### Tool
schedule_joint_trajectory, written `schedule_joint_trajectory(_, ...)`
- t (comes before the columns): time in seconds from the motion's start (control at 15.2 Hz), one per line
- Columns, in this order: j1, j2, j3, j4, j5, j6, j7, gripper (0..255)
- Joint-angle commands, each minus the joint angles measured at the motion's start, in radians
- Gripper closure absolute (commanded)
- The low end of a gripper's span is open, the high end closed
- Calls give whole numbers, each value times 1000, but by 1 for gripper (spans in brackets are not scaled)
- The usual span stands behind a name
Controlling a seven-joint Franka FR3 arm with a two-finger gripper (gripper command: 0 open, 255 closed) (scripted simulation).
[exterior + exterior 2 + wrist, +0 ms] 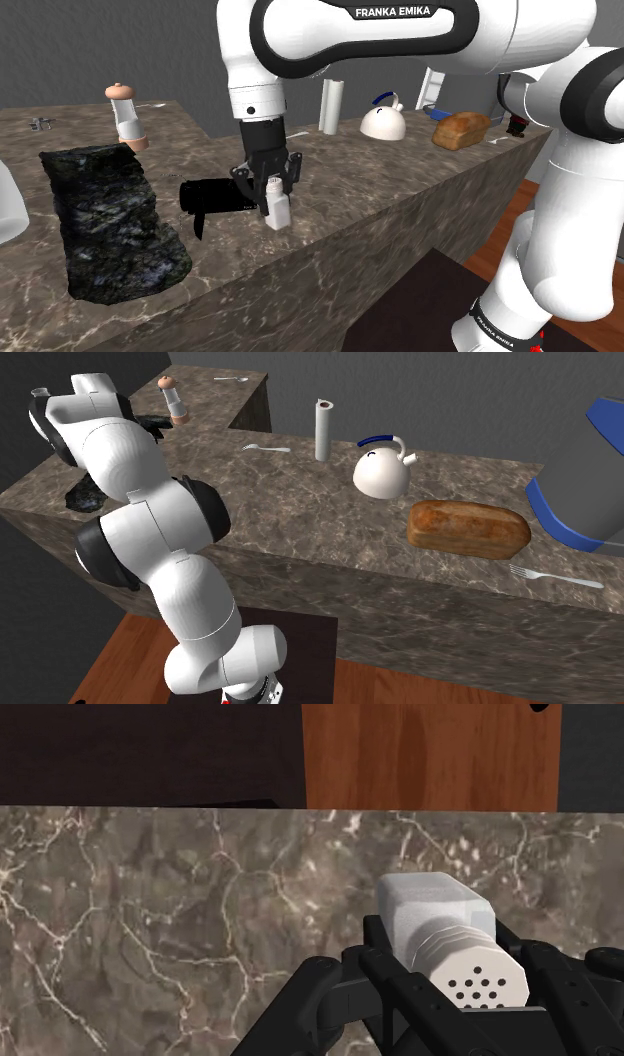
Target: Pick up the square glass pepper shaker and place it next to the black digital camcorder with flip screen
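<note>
The black pincer [268, 188] points down at the marble counter [400, 190], its two fingers [385, 966] astride the body of a white pepper shaker [278, 207], held upright. The shaker is just beside the black camcorder [214, 196], on the shoulder view's right of it (where the task wants it, so letting go looks like the next step). Whether its base rests on the stone is unclear. The pincer covers part of the camcorder, and the flip screen is hard to make out.

White lettering "FRANKA EMIKA" stands on the black band [393, 12] of the white robot arm's [575, 170] top link, upper middle of the shoulder view. Smaller lettering on the dark base ring [503, 325], lower right, also reads "FRANKA EMIKA".
</note>
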Motion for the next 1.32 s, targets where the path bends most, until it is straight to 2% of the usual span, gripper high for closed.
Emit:
schedule_joint_trajectory(0.0,-2,-2,-1,-20,0,18,-5,255)
schedule_joint_trajectory(0.46,-2,-2,-1,-20,0,18,-5,255)
schedule_joint_trajectory(0.53,-2,-2,-1,-20,0,18,-5,0)
schedule_joint_trajectory(0.86,-2,-2,-1,-20,0,18,-5,0)
schedule_joint_trajectory(1.12,6,57,-1,179,-20,-125,13,0)
schedule_joint_trajectory(1.25,6,57,-2,179,-20,-125,13,0)
